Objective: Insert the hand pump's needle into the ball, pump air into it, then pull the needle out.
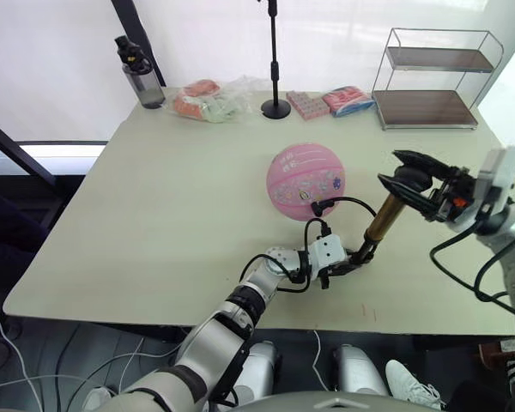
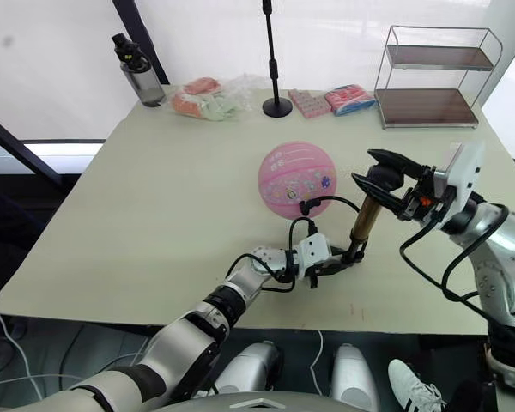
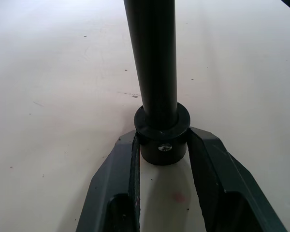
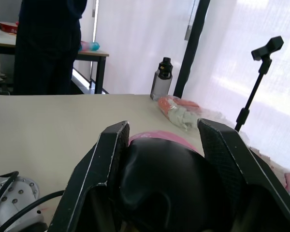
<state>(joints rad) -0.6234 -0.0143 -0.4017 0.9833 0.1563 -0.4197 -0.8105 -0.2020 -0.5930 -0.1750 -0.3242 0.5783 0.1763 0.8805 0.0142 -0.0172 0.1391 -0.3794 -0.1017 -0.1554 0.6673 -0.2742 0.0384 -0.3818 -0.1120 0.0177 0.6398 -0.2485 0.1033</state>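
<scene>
While the left gripper point(image 1: 354, 260) clamps the pump's point(image 1: 382, 218) black base cap against the table point(image 1: 154, 215), the right gripper point(image 1: 409, 183) closes its fingers point(image 4: 108, 164) around the T-handle point(image 4: 169, 183) at the top. Between them the pump stands tilted, its gold cylinder leaning toward the robot's right. From the base, the hose point(image 1: 343, 202) loops up and over to the ball point(image 1: 305, 181), where the needle fitting point(image 1: 316, 209) meets the near side. The pink ball rests mid-table, just beside the pump.
</scene>
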